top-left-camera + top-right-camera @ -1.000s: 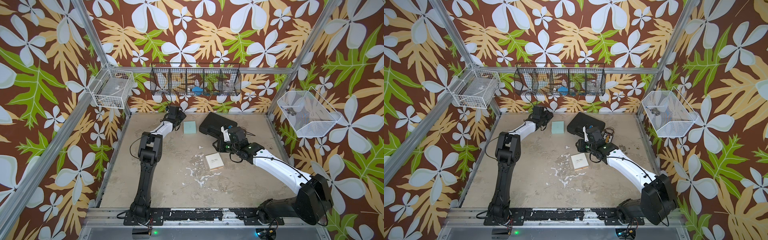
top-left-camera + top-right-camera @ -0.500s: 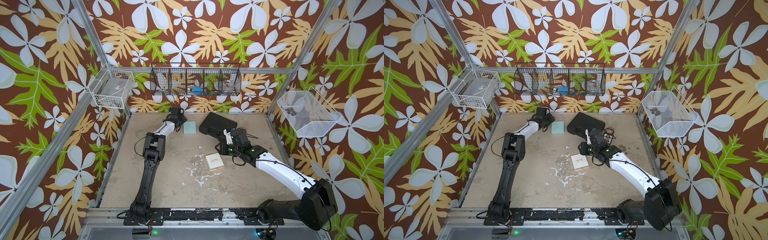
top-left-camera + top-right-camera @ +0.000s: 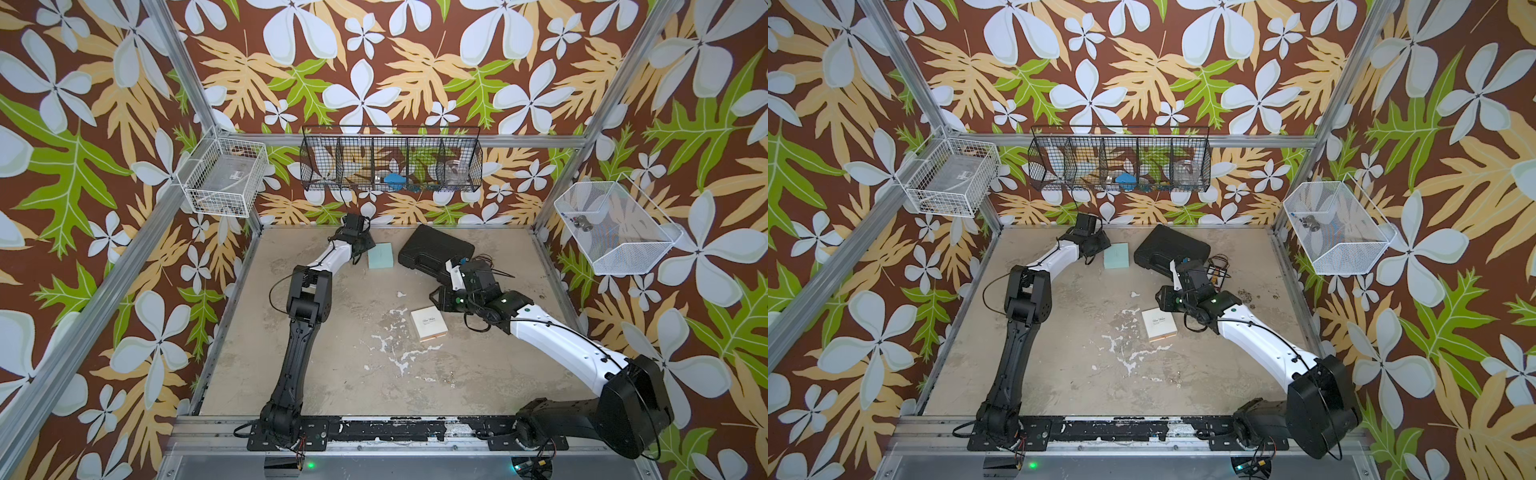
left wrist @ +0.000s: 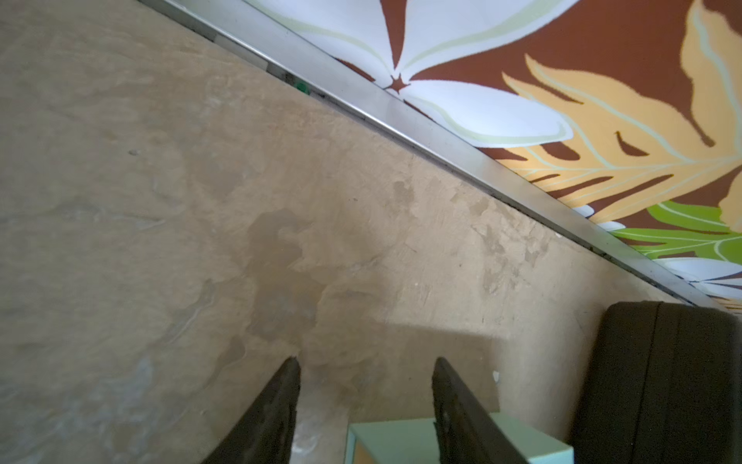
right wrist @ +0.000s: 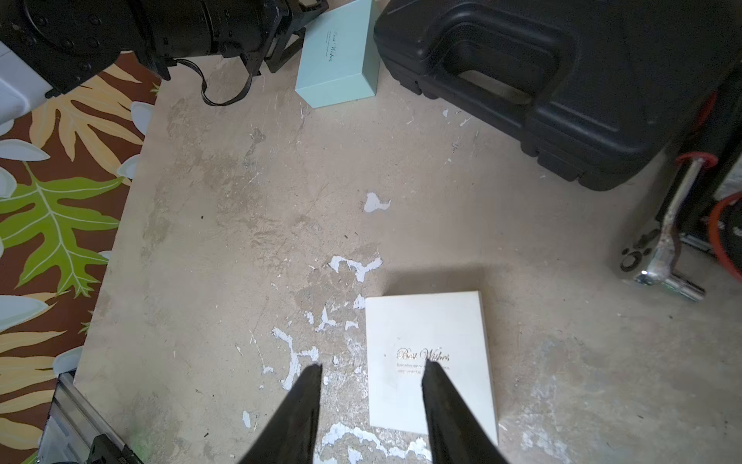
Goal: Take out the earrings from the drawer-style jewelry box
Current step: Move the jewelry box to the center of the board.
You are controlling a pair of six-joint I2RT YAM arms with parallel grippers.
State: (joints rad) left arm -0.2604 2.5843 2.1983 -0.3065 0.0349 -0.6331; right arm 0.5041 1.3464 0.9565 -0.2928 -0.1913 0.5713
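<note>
Since a second ago the left arm has lowered its gripper a little and turned it, while the right arm has barely shifted. I read the left gripper (image 4: 366, 363) as lining up on the mint box (image 3: 380, 256), which lies flat at about 12 o'clock on the table (image 3: 353, 395). Its jaws stand moderately apart with nothing clamped, and one finger crosses the box's near corner. The right gripper (image 5: 372, 363) hovers at the centre, a touch toward 3 o'clock, with its jaws likewise at a middling gap and empty. One tip is above the gold lettering of the white box (image 3: 429, 325) and the other is out over bare table, so it straddles that box's edge, probably to brace or slide it.

I see no earrings anywhere. Both small boxes are closed, so I judge they are shut inside one, and I cannot tell which. The black case (image 3: 436, 251) at 1 o'clock is closed too, with a ratchet (image 5: 666, 229) lying beside it.

On the walls, the black wire basket (image 3: 322, 164) at 12 o'clock holds a blue object (image 3: 394, 179) and a clear jar (image 3: 1185, 171). The white wire basket (image 3: 216, 203) at 10 o'clock holds something flat and clear. The mesh basket (image 3: 623, 257) at 2 o'clock holds a small metal fitting (image 3: 584, 224).
</note>
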